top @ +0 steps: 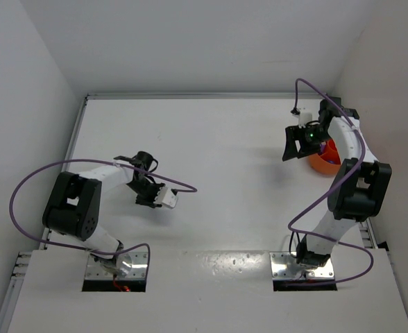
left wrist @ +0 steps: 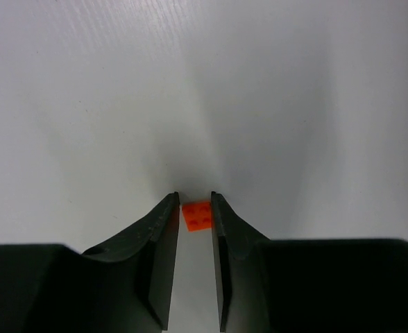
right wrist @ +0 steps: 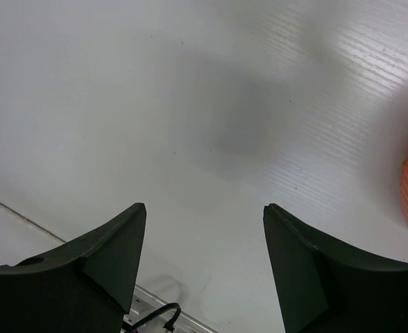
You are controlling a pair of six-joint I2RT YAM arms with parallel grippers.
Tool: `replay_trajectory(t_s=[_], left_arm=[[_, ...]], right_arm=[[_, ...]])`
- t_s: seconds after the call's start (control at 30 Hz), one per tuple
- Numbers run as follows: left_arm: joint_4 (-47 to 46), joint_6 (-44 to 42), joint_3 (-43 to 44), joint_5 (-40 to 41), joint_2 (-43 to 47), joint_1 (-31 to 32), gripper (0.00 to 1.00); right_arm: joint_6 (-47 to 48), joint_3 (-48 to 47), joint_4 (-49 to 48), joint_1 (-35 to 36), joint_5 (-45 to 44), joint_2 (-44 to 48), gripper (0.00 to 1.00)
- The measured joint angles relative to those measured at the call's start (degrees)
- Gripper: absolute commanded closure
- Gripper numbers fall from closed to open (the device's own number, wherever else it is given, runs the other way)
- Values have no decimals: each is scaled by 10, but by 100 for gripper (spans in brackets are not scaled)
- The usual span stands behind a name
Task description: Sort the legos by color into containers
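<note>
Left tool [left wrist: 195, 197] low over table [left wrist: 204, 83], narrow astride orange-red lego [left wrist: 197, 214]; right tool [right wrist: 204, 205] wide.

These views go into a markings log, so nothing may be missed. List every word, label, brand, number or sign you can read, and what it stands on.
No text can be read in any view.
orange lego: its studs show, but any lettering is too small to read.
orange bowl: plain, no label in sight.
left arm and right arm: no brand or number is legible. There is only a green light, which is not a sign.
</note>
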State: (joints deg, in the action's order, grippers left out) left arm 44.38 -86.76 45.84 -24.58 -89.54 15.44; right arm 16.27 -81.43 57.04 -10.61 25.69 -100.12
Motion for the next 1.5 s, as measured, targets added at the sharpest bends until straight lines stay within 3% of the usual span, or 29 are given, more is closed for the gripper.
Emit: replay_trajectory(t_s=[0.4,0.7,0.73,0.8,0.83,0.97,1.17,1.37,1.5], left_arm=[[-9,12,-5,2,5,-2,88],[-10,110,53,-12,-36,-2,93],[-9,123,63,-16,-38,-2,83],[-10,144,79,-23,-38,-3,72],[-11,157,87,-27,-38,-4,62],[-8,189,92,-28,-37,-10,54],[0,236,57,-13,15,-11,55],[-17,358,41,45,42,-2,65],[-36,438,27,96,42,7,65]], right_arm=[[0,0,0,0,-1,0,33],[-1,10,0,0,16,1,34],[-2,11,0,0,17,1,34],[-3,12,0,0,19,1,34],[-3,12,0,0,20,2,34],[-4,19,0,0,21,6,34],[-5,20,0,0,23,7,34],[-5,20,0,0,28,7,34],[-5,20,0,0,30,7,34]])
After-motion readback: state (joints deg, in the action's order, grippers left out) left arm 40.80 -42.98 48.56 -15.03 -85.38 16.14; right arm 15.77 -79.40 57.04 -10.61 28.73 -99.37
